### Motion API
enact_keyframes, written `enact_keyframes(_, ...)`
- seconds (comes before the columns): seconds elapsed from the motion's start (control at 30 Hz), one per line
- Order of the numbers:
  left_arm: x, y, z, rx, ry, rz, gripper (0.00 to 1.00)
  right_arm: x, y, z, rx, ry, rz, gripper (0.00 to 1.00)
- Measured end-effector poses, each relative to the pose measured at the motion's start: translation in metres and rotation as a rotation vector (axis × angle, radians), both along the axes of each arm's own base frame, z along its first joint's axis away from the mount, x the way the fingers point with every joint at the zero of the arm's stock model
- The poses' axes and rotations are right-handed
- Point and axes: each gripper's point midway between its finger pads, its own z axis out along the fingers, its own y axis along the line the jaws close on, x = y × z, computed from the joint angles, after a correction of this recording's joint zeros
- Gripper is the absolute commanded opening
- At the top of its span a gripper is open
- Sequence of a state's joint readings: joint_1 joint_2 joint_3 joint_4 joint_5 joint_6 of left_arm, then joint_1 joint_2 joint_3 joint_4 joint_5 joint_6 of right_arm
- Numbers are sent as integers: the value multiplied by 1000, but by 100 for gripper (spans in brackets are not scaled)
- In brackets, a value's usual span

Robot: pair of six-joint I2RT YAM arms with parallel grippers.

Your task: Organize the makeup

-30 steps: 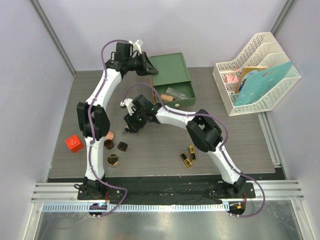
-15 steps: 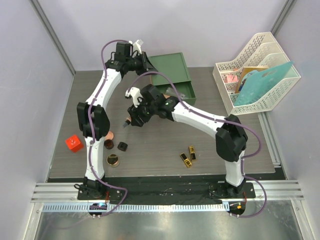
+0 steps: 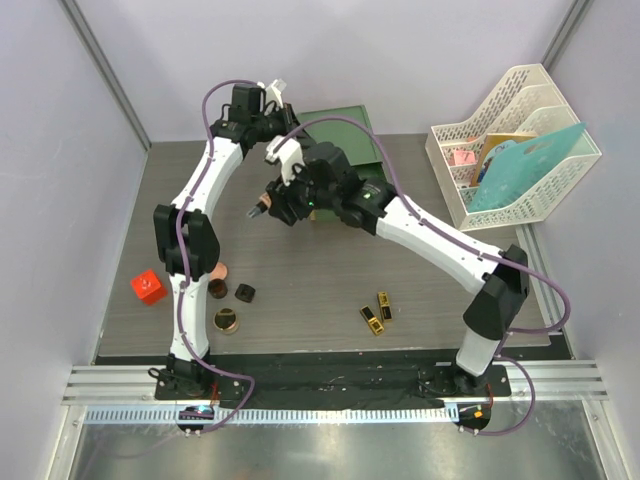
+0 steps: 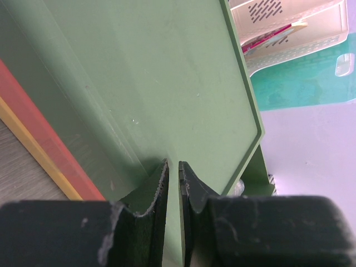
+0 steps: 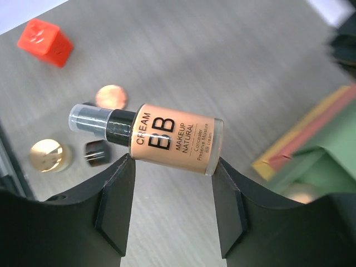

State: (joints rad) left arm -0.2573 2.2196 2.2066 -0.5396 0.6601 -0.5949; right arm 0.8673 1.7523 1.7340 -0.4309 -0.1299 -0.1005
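My right gripper point(image 5: 172, 161) is shut on a peach BB cream tube point(image 5: 175, 139) with a black collar and clear cap, holding it sideways above the table. In the top view this gripper point(image 3: 270, 206) hangs left of the green drawer box point(image 3: 345, 130). My left gripper point(image 4: 172, 167) is shut on nothing, at the top of the green box point(image 4: 167, 72) at the back point(image 3: 284, 117). On the table lie a round peach compact point(image 3: 219, 269), a brown jar point(image 3: 217, 290), a dark jar point(image 3: 245, 292), a gold jar point(image 3: 227, 321) and two gold-black lipsticks point(image 3: 376, 313).
A red cube point(image 3: 148, 287) sits near the left edge. A white file rack point(image 3: 500, 150) with a teal folder point(image 3: 530, 165) stands at the back right. My right arm spans the table's middle and hides the box's front.
My right gripper has risen with the peach tube and swung back and right, from near the left table area toward the green box. The left arm has stayed at the box.
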Motion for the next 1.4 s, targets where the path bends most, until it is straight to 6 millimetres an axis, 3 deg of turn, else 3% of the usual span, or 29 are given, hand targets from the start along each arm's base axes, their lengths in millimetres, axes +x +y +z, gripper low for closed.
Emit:
enact_keyframes(0.23,0,0,0,-1,0,-2,15,51,-59,15,-5,-45,-185,24)
enact_keyframes(0.43,0,0,-1,-7,-2,-8,15,75,-120,-2,-62,-30,-335,25)
enact_keyframes(0.57,0,0,-1,-8,-3,-9,15,76,-141,-16,-99,-18,-388,26)
enact_keyframes(0.73,0,0,-1,-10,-4,-10,15,72,-152,-33,-143,4,-419,39)
enact_keyframes(0.77,0,0,-1,-10,-4,-10,15,72,-154,-35,-151,10,-430,51)
enact_keyframes(0.83,0,0,-1,-11,-4,-10,15,73,-157,-37,-158,13,-452,60)
enact_keyframes(0.87,0,0,-1,-11,-4,-10,15,74,-159,-37,-161,14,-465,69)
enact_keyframes(0.93,0,0,-1,-11,-4,-10,15,75,-163,-37,-168,17,-493,77)
enact_keyframes(0.97,0,0,-1,-11,-3,-10,15,77,-164,-37,-170,16,-506,85)
enact_keyframes(1.0,0,0,-1,-11,-3,-10,15,79,-165,-35,-168,12,-517,86)
enact_keyframes(1.23,0,0,-1,-13,-4,-10,15,86,-170,-18,-150,-22,-568,84)
enact_keyframes(1.3,1,0,-1,-13,-4,-10,15,86,-170,-16,-140,-17,-572,78)
enact_keyframes(1.33,1,0,-1,-13,-4,-10,15,85,-170,-16,-135,-13,-572,74)
enact_keyframes(1.4,1,0,-1,-13,-4,-10,15,82,-168,-14,-118,-6,-564,43)
